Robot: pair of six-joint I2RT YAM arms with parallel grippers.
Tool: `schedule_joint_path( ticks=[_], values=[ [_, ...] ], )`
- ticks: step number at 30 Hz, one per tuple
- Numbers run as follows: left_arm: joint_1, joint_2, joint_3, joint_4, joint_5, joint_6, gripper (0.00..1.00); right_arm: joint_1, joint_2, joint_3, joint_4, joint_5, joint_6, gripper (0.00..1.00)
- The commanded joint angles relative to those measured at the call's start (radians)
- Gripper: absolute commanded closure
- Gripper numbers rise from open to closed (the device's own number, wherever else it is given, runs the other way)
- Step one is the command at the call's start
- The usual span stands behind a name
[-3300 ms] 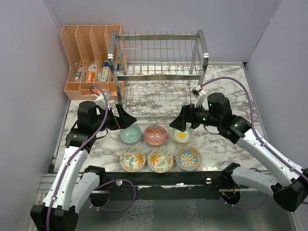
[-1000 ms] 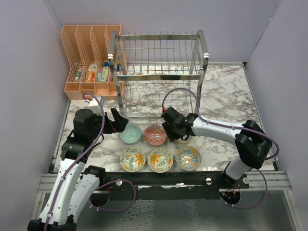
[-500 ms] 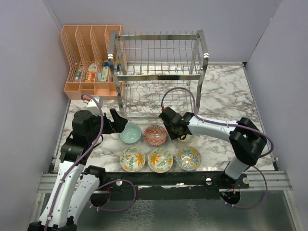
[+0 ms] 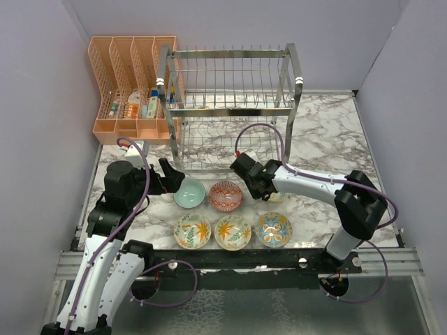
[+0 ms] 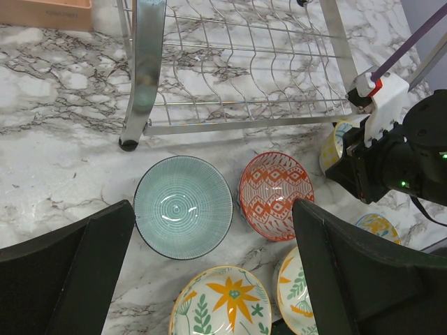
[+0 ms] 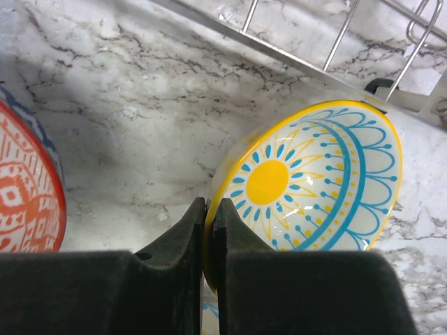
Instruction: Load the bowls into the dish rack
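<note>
— By the dish rack [image 4: 230,112], what's the right gripper [image 6: 209,209] got?
— I see it clenched on the sun bowl [image 6: 307,174] at the rim, bowl tilted, near the red bowl [image 5: 276,195]. My left gripper [image 5: 209,208] hangs released above the teal bowl [image 5: 183,206]. Three more bowls [image 4: 232,231] sit in the near row.
</note>
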Motion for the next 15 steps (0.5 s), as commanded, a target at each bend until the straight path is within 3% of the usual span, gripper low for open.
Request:
schedule_joint_path(
  ticks=[1,8,10,11,15],
  values=[
    [-0.003,-0.010,0.002,0.020,-0.022,0.004,0.01,0.004,-0.069,0.030,-0.060,-0.019,0.044,0.99],
    [-0.002,-0.009,0.007,0.034,-0.023,-0.007,0.01,0.005,-0.187,0.067,-0.054,-0.160,-0.010,0.99],
    [-0.002,-0.007,0.011,0.034,-0.023,-0.010,0.01,0.006,-0.217,0.075,-0.039,-0.248,-0.028,0.99],
    [-0.003,-0.009,0.020,0.033,-0.024,-0.012,0.01,0.006,-0.247,0.085,-0.018,-0.366,-0.046,0.99],
    [-0.002,-0.015,0.030,0.030,-0.026,-0.014,0.01,0.006,-0.256,0.088,-0.008,-0.500,-0.057,0.99]
  ],
)
